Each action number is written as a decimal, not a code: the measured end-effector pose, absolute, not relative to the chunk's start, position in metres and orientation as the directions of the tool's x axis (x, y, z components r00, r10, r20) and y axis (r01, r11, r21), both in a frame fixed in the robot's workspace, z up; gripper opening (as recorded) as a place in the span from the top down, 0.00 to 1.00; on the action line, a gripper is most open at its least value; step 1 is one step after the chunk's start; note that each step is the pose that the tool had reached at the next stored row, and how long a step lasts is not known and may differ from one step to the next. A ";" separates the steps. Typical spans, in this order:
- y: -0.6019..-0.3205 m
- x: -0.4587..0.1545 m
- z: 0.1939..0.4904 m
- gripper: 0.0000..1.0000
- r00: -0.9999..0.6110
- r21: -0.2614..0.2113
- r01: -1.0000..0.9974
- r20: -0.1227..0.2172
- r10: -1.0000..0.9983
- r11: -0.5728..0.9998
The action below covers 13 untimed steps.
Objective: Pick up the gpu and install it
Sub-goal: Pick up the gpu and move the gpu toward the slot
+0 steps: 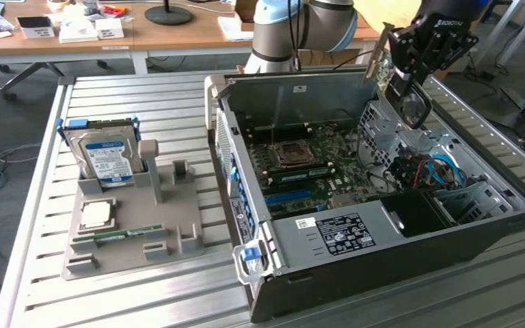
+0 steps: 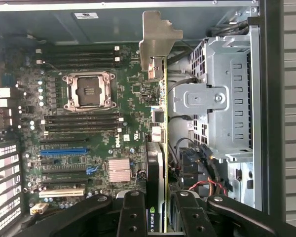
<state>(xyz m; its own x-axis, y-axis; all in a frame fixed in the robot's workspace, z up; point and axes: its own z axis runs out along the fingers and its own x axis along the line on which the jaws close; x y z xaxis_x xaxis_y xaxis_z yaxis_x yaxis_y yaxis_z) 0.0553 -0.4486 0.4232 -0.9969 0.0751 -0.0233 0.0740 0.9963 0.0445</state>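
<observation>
The gripper (image 1: 399, 67) is clamping the gpu (image 1: 381, 60) between its two black fingers (image 2: 132, 213), so its jaws are standing closed on the card. It is holding the card on edge in the air above the open computer case (image 1: 481, 236), over the far side of the case toward the exterior view's right. The card is hanging clear of the motherboard (image 1: 327, 157). In the wrist view the gpu (image 2: 160, 148) is showing edge-on. Its silvery bracket (image 2: 159, 39) is pointing away from the fingers toward the case wall. The card is lying between the empty processor socket (image 2: 89, 91) and the metal drive cage (image 2: 222, 98). At the exterior view's left, well apart from the case, a blue-labelled hard drive (image 1: 106, 156) is standing upright in a grey holder (image 1: 144, 205) on the slatted metal table (image 1: 107, 301)
</observation>
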 end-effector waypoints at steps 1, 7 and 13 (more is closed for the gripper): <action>-0.448 0.055 0.423 0.73 -0.997 0.045 0.074 -0.023 0.075 0.996; -0.445 0.055 0.420 0.73 -0.997 0.045 0.074 -0.023 0.075 0.996; -0.445 0.055 0.411 0.73 -0.997 0.045 0.074 -0.023 0.075 0.996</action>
